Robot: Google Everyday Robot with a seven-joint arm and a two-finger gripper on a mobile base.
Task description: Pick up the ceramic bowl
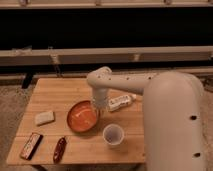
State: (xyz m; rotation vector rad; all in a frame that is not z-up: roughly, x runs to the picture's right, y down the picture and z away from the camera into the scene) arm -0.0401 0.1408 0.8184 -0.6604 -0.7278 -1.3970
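Gripper (98, 106) is hanging over our bowl's (81, 118) right edge; we cannot tell its grip, and the cup (113, 134) is sitting nearby

Gripper (98, 104) sits at right rim of ceramic bowl (81, 116); arm hides that rim section. Robot body (175, 125) cut off by bottom edge, and covers table's (60, 95) right end.

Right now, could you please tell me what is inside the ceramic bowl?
The ceramic bowl looks empty, showing only its glossy orange inside. The claw sits over its right rim, hiding that part.
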